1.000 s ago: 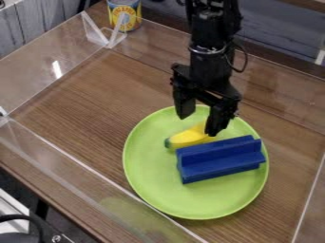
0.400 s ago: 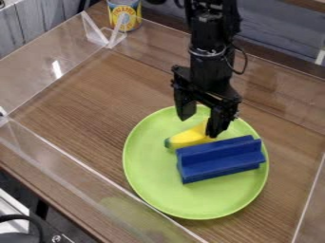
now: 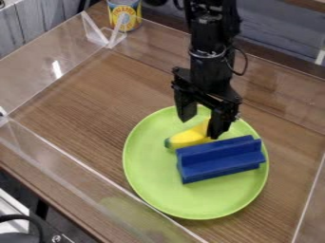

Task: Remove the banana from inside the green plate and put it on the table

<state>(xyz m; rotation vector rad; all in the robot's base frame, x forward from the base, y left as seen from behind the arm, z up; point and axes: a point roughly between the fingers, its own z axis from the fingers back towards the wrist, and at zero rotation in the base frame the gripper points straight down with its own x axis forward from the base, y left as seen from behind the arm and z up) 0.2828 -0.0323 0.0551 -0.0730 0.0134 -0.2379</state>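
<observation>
While the arm stands upright, its claw (image 3: 202, 121) points down, spread wide and empty, straddling the banana (image 3: 191, 138).

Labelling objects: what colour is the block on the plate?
Blue, clearest in the camera view.

**A robot test bench in a lab**

The wood-grain counter (image 3: 114, 90) is fenced by clear acrylic walls (image 3: 57, 52), like a test pen rather than home furniture. A black robot arm (image 3: 210, 38) stands over it, cables trailing. Toy props lie inside: a lime-green plate (image 3: 152, 161) and a blue block (image 3: 219, 159). A yellow-labelled container (image 3: 124, 14) sits beyond the far wall.
</observation>
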